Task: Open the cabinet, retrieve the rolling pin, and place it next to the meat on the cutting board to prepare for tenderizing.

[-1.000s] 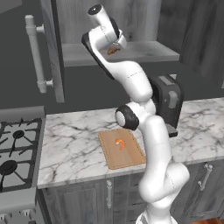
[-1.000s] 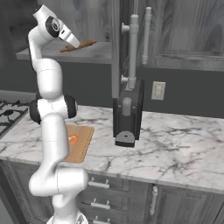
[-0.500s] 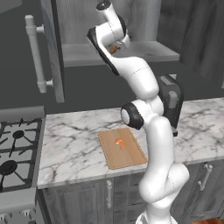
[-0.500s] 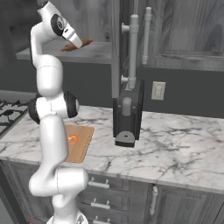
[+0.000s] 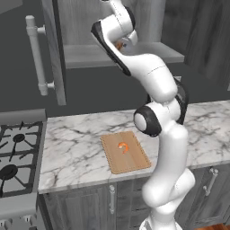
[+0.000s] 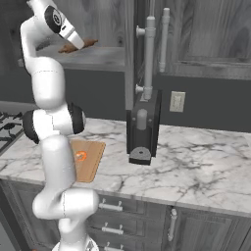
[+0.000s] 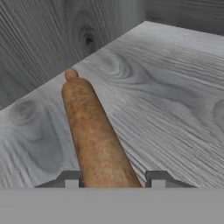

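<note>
At the far left, a stove (image 5: pixel 13 157) with black grates adjoins the marble tabletop (image 5: pixel 76 148). Above it, the left door (image 5: pixel 54 49) of the cabinet (image 5: pixel 148 54) stands swung open, its long silver handle (image 5: pixel 37 56) facing out. On the tabletop lies the cutting board (image 5: pixel 125 152), flat, with the meat (image 5: pixel 123 147) resting near its middle.

The arm reaches up into the open cabinet, where the rolling pin (image 7: pixel 94 135) is held just above the grey wood-grain shelf (image 7: pixel 175 96) with one narrow end pointing toward the back wall. The tool (image 7: pixel 111 177) is closed around the near part of the rolling pin, a finger on either side of it. In the right base view the rolling pin's brown end (image 6: pixel 87 43) sticks out past the hand above the shelf edge.

Right of the board, a dark appliance (image 6: pixel 143 127) stands on the tabletop, and a wall outlet (image 6: pixel 177 101) sits beyond it.
</note>
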{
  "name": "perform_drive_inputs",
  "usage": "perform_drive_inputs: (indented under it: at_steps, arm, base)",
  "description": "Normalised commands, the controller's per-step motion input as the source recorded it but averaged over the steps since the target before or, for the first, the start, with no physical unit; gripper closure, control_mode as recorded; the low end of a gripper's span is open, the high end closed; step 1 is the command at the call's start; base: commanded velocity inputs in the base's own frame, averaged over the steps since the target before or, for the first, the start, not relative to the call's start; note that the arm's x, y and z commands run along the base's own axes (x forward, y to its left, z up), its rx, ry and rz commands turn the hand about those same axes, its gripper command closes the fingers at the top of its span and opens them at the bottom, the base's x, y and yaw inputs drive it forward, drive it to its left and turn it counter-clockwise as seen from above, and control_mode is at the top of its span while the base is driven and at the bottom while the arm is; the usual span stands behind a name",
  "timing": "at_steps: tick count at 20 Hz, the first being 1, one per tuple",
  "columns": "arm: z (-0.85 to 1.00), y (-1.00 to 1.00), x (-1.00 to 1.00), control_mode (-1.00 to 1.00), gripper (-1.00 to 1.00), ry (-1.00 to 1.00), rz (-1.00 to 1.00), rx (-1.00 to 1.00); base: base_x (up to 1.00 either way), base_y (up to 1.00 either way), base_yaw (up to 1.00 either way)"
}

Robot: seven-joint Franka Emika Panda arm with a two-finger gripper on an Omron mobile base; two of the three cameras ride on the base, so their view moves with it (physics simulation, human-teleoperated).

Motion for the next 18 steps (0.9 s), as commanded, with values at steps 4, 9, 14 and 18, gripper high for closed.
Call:
perform_drive_inputs:
  at_steps: [4,9,14,18]
  arm:
    - [-0.19,-0.11,-0.98,-1.0,1.0,-0.32,0.0,0.0]
    - [-0.24,-0.41,-1.0,-1.0,1.0,-0.28,0.0,0.03]
    - [-0.28,-0.41,-1.0,-1.0,1.0,-0.18,0.0,0.08]
    - [-0.28,-0.29,-1.0,-1.0,1.0,-0.07,0.0,0.07]
  base:
    - [0.0,0.0,0.0]
    - [0.0,0.0,0.0]
    - [0.0,0.0,0.0]
    - [0.0,0.0,0.0]
